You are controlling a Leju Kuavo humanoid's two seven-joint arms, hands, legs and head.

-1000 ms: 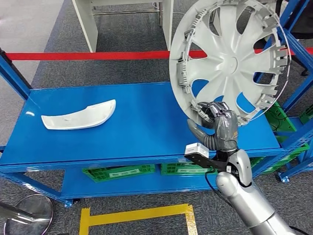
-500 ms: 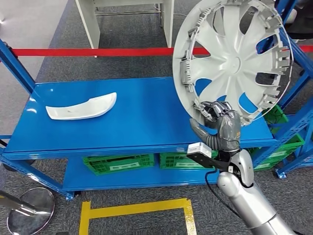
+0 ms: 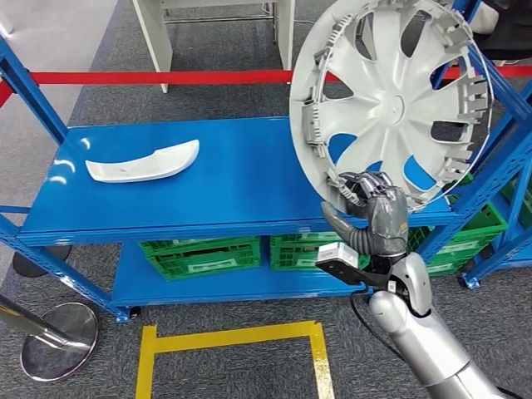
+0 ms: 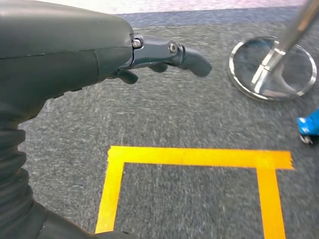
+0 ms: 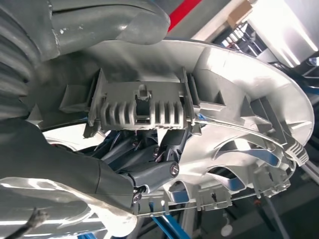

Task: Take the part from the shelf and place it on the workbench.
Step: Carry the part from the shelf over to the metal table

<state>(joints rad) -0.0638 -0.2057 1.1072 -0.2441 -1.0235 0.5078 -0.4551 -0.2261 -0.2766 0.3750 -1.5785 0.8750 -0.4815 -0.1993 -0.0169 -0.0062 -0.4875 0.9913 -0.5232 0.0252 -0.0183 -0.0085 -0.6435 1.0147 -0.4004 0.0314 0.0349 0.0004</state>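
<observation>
Take the blue shelf (image 3: 238, 187) as your landmark. Your right hand (image 3: 370, 212) is raised over its right end, and its fingers are clamped on the lower rim of the grey wheel cover (image 3: 392, 100). The cover stands nearly upright above the shelf's right end, its ribbed inner side with the clips facing you, clear of the shelf top and carried by the hand alone. In the right wrist view you see the same grip from close behind: the dark fingers (image 5: 158, 172) pass through the cover's openings and curl around the rim beside a ribbed clip block, with the thumb on the other face of the cover (image 5: 226, 89).

A white curved trim piece (image 3: 143, 163) lies flat on the shelf top toward its left end, well apart from the cover. Green crates (image 3: 200, 253) sit on the shelf's lower level. Beyond the shelf a red barrier strip (image 3: 157, 77) runs across the grey carpet, and a pale workbench leg (image 3: 150, 37) stands beyond that.

In front of the shelf, on the floor, you have a yellow tape outline (image 3: 232, 341); a round metal stanchion base (image 3: 60, 341) sits by the shelf's front left foot.

Your left hand (image 4: 75, 55) hangs over the carpet near that tape outline (image 4: 188, 159) and the stanchion base (image 4: 272, 69). It holds nothing; the fingers you can see are stretched out rather than curled
</observation>
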